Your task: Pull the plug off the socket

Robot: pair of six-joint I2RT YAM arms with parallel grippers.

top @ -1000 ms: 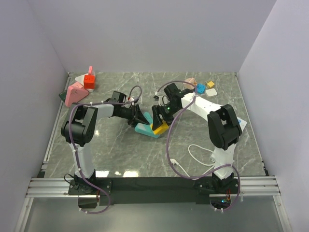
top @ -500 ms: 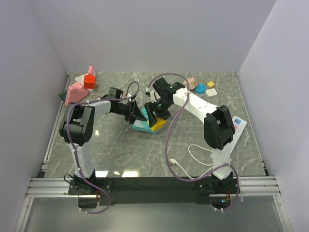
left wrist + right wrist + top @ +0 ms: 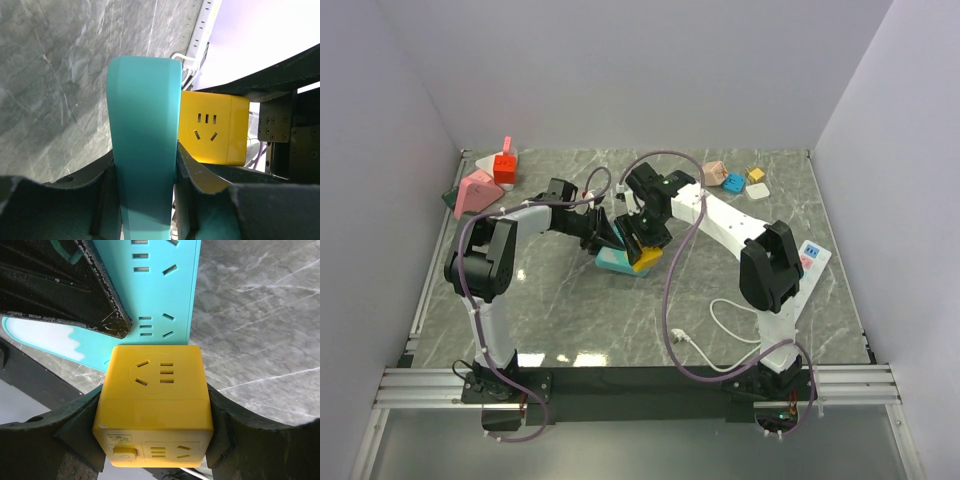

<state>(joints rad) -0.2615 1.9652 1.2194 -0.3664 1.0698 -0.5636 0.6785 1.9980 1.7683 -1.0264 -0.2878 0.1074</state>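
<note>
left pincer (image 3: 145,167) on the socket strip, right pincer (image 3: 155,412) on the plug

the left pincer is closed tight on the socket face and the back of the teal power strip (image 3: 144,100), at the middle of the marble counter (image 3: 570,320). the right pincer squeezes the yellow cube plug (image 3: 156,390) by two opposite sides. the cube sits flush against the strip's socket face.
</note>
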